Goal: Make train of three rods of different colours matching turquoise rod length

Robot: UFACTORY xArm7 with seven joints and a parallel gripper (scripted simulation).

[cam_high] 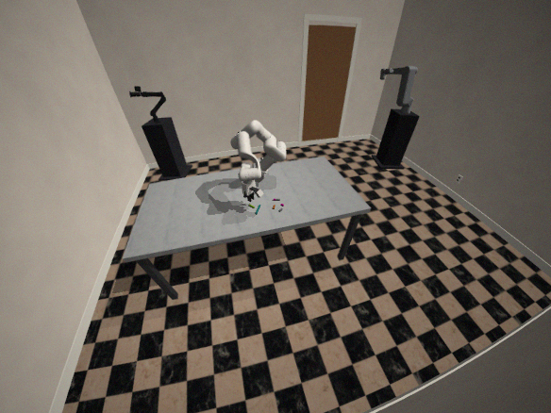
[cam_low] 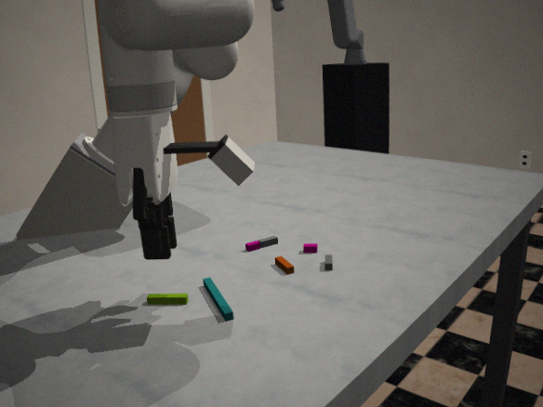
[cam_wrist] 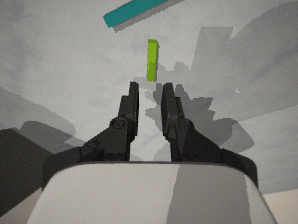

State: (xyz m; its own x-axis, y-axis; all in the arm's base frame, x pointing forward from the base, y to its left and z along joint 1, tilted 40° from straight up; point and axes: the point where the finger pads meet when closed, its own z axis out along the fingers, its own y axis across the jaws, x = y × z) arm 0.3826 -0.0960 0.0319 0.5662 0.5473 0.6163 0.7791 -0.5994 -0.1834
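Observation:
My gripper (cam_high: 249,198) (cam_low: 158,255) (cam_wrist: 150,94) is partly open and empty, above the table and short of the lime rod. The lime rod (cam_high: 251,206) (cam_low: 167,299) (cam_wrist: 152,60) lies flat just beyond the fingertips in the wrist view, roughly parallel to the fingers. The turquoise rod (cam_high: 258,209) (cam_low: 218,298) (cam_wrist: 132,11) lies beside it at an angle, apart. One magenta rod (cam_low: 253,246) and a grey rod (cam_low: 269,242) lie end to end in line, with no gap visible. The orange rod (cam_high: 274,206) (cam_low: 284,265), a second magenta rod (cam_high: 282,205) (cam_low: 311,248) and a second grey rod (cam_low: 328,262) lie separately.
The grey table (cam_high: 175,212) (cam_low: 395,223) bears all the rods. Its near edge runs beyond the turquoise and second grey rods. Shadows of the arm fall around the lime rod. Two other arms stand on black pedestals (cam_high: 165,148) (cam_high: 397,137) away from the table.

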